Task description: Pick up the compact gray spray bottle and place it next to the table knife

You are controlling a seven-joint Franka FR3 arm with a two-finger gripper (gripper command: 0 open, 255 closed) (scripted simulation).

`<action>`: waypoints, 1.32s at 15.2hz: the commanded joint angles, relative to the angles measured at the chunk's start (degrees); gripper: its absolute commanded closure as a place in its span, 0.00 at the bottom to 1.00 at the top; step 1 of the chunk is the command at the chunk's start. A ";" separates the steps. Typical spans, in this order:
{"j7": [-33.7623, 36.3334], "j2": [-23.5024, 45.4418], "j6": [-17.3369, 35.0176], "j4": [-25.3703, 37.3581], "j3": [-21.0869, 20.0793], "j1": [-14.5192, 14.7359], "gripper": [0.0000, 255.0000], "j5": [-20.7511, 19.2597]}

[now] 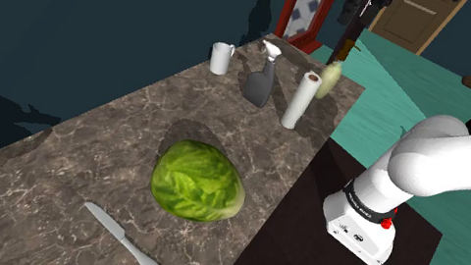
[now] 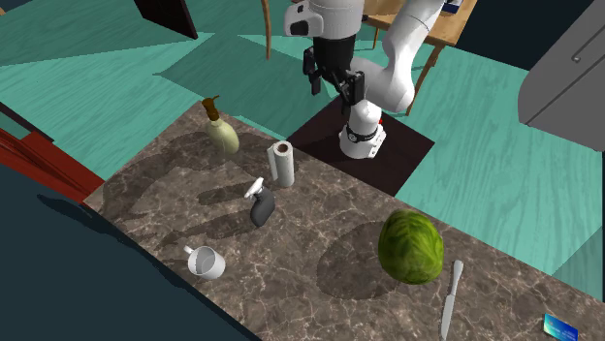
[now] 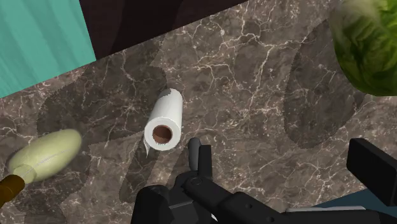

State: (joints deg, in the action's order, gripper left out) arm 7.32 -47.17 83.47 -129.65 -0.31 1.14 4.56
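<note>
Gripper [image 2: 332, 89] released, empty, above the counter [image 2: 330, 208] edge; spray bottle [image 1: 259, 83] upright at the shoulder view's far end, just left of the paper roll [image 1: 300, 100]; descend on its body, clearing the roll.

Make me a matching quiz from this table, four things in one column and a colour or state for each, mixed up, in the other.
Things:
1. spray bottle
2. knife
3. cabbage
4. paper roll

Descriptions:
A. lies flat, long and thin
B. white, standing upright
C. grey body with a white head
D. green and round

Pairs: 1-C, 2-A, 3-D, 4-B
</note>
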 commanded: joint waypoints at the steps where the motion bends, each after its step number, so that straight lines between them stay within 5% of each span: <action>1: 0.00 0.00 0.00 0.00 0.00 0.00 0.00 0.00; 11: -6.60 12.38 18.90 -5.68 3.62 -0.54 0.00 -2.46; 20: -12.41 28.86 34.19 -3.68 6.68 -0.63 0.00 -2.57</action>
State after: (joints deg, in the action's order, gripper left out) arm -4.24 -20.61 116.09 -134.25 5.92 0.55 1.91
